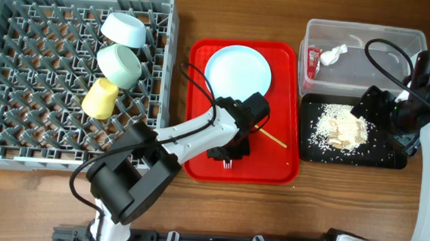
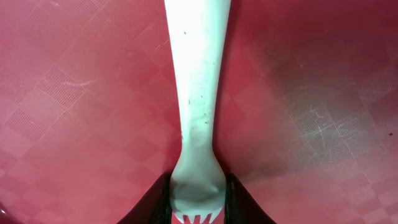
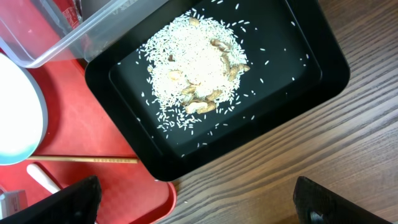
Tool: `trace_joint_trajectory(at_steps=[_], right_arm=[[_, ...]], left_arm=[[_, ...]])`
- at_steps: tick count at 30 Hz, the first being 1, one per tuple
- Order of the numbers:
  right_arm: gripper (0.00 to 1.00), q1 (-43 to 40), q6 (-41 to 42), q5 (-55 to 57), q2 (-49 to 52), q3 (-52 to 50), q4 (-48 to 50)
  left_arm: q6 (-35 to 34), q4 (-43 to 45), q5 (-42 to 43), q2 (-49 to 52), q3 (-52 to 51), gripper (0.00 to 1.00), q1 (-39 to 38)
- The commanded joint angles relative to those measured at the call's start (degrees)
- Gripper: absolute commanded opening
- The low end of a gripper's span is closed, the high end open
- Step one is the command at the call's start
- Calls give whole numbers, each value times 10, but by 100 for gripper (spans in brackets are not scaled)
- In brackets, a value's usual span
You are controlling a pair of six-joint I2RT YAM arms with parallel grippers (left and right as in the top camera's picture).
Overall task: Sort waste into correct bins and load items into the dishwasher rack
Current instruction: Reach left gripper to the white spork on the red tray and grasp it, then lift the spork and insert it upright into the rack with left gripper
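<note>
My left gripper (image 1: 228, 153) is down on the red tray (image 1: 280, 167), shut on the white fork (image 2: 199, 93). Its black fingers (image 2: 155, 202) press both sides of the fork's head, and the handle lies flat on the tray. The light-blue plate (image 1: 237, 70) and one chopstick (image 1: 274, 137) also lie on that tray. My right gripper (image 3: 199, 208) hangs open and holds nothing, near the black tray (image 3: 311, 81) that holds the rice scraps (image 3: 196, 68). The clear tub (image 1: 361, 36) holds the red wrapper (image 1: 312, 60) and the white napkin (image 1: 332, 54).
The grey dishwasher rack (image 1: 20, 84) at the left holds the light-blue bowl (image 1: 123, 29), the pale green bowl (image 1: 120, 64) and the yellow-green cup (image 1: 100, 99). Bare wooden table (image 3: 298, 162) lies in front of the black tray.
</note>
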Motion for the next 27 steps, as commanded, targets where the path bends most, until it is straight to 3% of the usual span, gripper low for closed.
trace_joint_trajectory(at_steps=[1, 11, 17, 25, 27], right_arm=[[100, -2, -6, 14, -1, 2, -1], [100, -2, -6, 14, -1, 2, -3], [100, -2, -6, 13, -1, 2, -3], [100, -2, -5, 14, -1, 2, -3], [100, -2, -5, 14, -1, 2, -4]], left_arm=[[2, 4, 5, 10, -5, 25, -4], [2, -14, 2, -25, -5, 21, 25], [9, -35, -42, -70, -5, 19, 50], [94, -40, -51, -167, -5, 22, 101], [94, -41, -51, -192, -5, 27, 123]])
